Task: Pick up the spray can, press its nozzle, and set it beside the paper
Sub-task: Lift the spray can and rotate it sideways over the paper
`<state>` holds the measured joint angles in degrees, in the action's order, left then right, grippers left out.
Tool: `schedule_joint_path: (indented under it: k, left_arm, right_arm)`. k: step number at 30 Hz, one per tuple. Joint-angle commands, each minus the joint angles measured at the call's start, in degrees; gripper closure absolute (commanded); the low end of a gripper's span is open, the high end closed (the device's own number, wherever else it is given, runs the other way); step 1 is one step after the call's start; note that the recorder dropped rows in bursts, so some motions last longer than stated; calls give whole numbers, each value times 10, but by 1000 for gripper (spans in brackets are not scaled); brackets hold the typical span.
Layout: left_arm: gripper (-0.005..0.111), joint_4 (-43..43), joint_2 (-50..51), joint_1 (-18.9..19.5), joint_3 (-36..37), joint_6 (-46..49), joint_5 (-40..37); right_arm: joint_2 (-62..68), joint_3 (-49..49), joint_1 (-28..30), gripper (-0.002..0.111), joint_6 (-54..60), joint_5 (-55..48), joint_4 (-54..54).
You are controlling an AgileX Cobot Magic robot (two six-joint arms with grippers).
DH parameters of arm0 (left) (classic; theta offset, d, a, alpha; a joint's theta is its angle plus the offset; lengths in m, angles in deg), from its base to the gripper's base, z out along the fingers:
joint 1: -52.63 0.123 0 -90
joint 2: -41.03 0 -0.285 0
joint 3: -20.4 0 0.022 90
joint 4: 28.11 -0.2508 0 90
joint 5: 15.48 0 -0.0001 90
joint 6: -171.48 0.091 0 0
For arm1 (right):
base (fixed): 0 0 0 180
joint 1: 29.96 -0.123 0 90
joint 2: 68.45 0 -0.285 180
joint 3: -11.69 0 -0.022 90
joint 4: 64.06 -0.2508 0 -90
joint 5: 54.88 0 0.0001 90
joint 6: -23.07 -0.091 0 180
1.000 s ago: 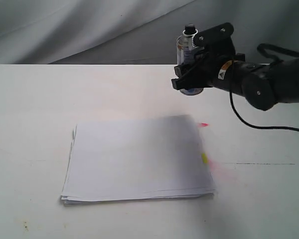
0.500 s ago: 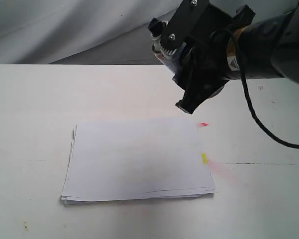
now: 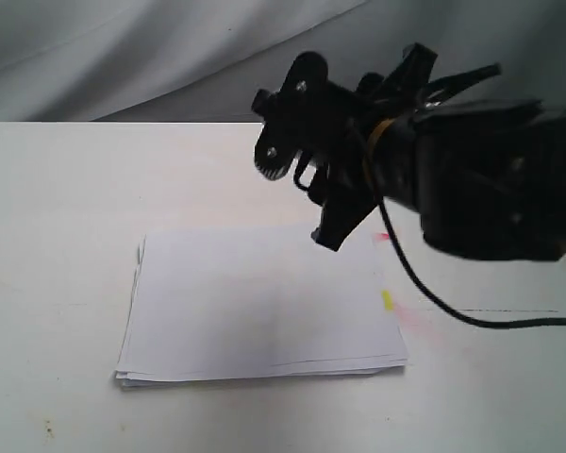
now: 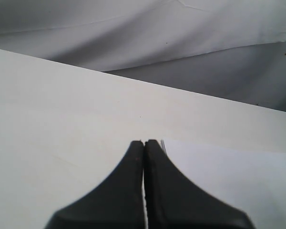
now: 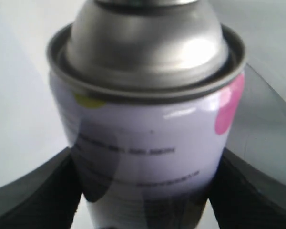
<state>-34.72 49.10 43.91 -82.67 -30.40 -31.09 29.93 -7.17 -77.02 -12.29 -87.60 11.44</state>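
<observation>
The spray can fills the right wrist view: silver domed top, white printed label, a pink dot and a yellow dot. My right gripper is shut on its body, one dark finger on each side. The nozzle lies past that picture's edge. In the exterior view the right gripper hangs above the far right corner of the paper, and its black body hides the can. My left gripper is shut on nothing, well above the table beside the paper's edge.
The paper carries a yellow tab and a pink tab on its right edge. White table spreads all around it. Grey cloth hangs behind. A black cable loops down from the right arm.
The right arm lifted the can off the table at the back and swung it left and toward the camera. It now hangs over the paper's far right corner.
</observation>
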Motion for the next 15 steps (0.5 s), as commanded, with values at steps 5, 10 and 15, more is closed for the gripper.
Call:
schedule_joint_path:
  k: [5, 10, 15]
  left_arm:
    - [107, -1, -3, 1, 3, -2, 3]
    - [107, -1, -3, 1, 3, -2, 3]
    - [107, -1, -3, 1, 3, -2, 3]
  right_arm:
    - [87, -16, -44, 108, -78, -114, 165]
    - [128, -16, -50, 108, -97, -131, 201]
    - [159, -16, -50, 108, -99, -177, 215]
